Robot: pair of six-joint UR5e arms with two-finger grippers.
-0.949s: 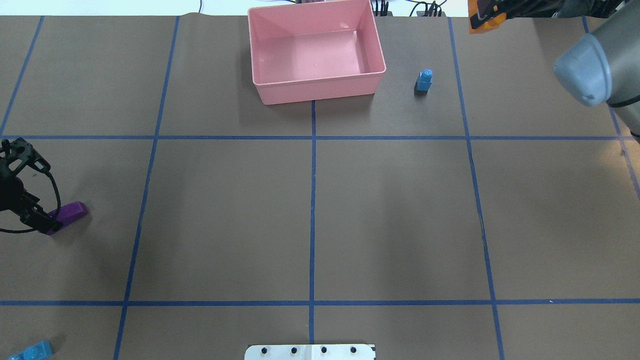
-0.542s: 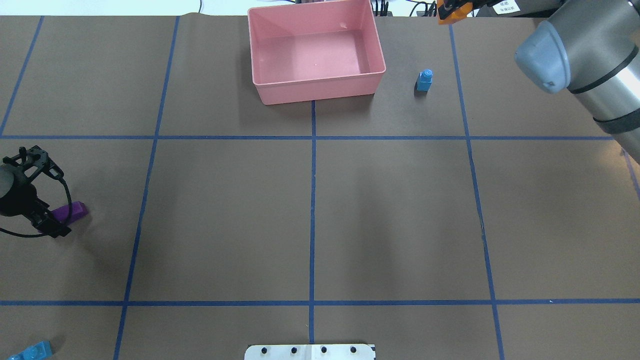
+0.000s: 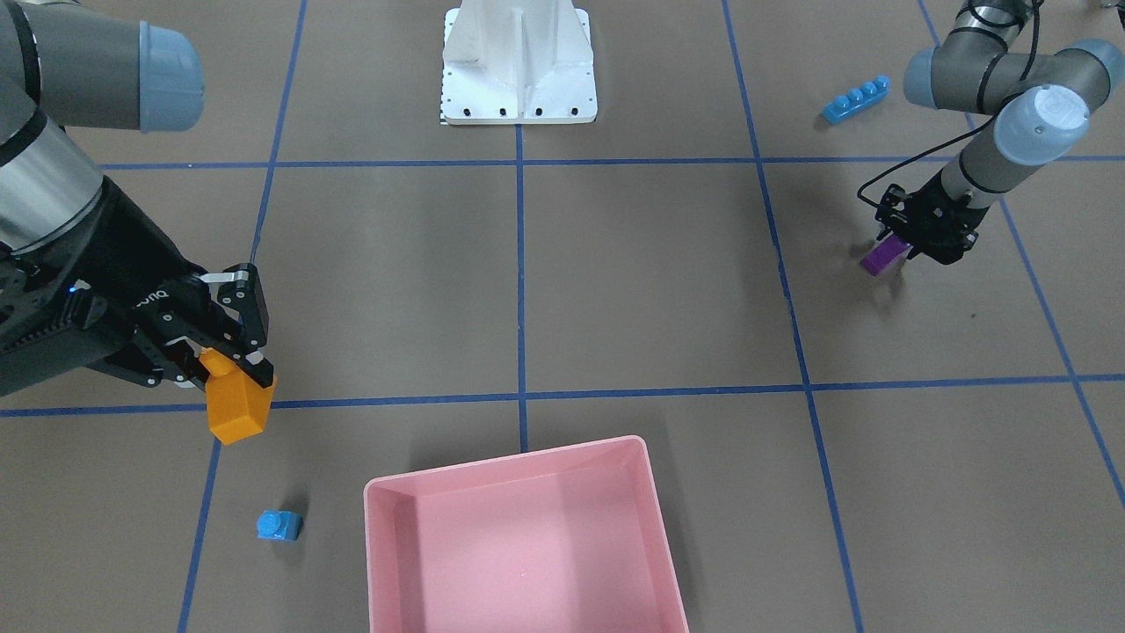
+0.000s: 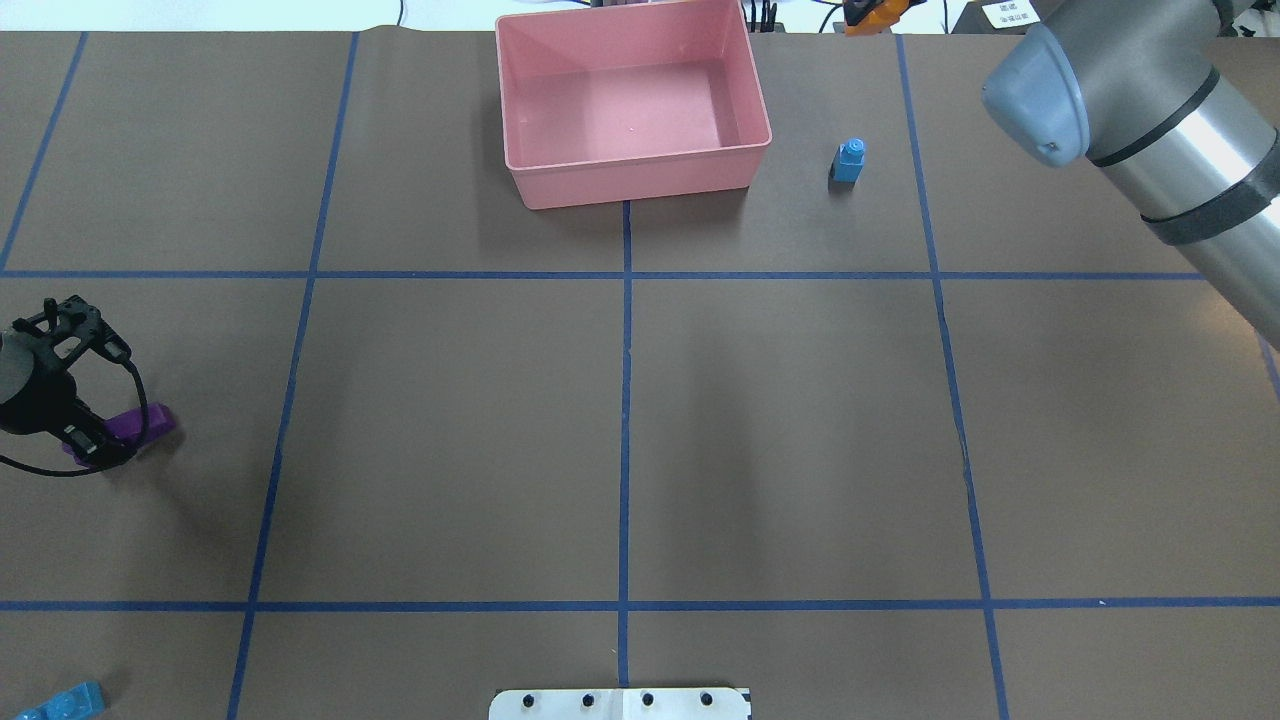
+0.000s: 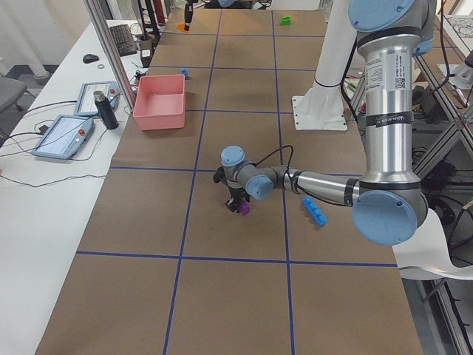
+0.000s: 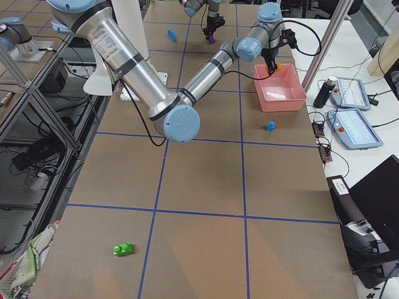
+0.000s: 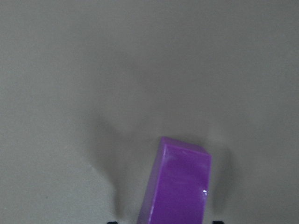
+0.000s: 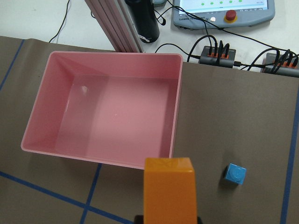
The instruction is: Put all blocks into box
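My right gripper (image 3: 230,365) is shut on the orange brick (image 3: 233,406) and holds it in the air, off the pink box's (image 3: 501,462) side. The right wrist view shows the brick (image 8: 169,191) just short of the box's near wall (image 8: 98,161), with the small blue brick (image 8: 235,173) on the table beside it. My left gripper (image 3: 910,242) is low at the purple brick (image 3: 883,258), jaws open on either side of its near end (image 7: 180,186). The long blue brick (image 3: 855,98) lies near the left arm. The green brick (image 6: 123,249) lies far off.
The white robot base (image 3: 518,61) stands at the table's middle edge. Blue tape lines grid the brown table (image 4: 780,430). A bottle (image 5: 105,109) and tablets (image 5: 63,137) lie beyond the box.
My right arm has carried the orange brick leftward toward the box. My left gripper has shifted slightly over the purple brick, which stays on the table.
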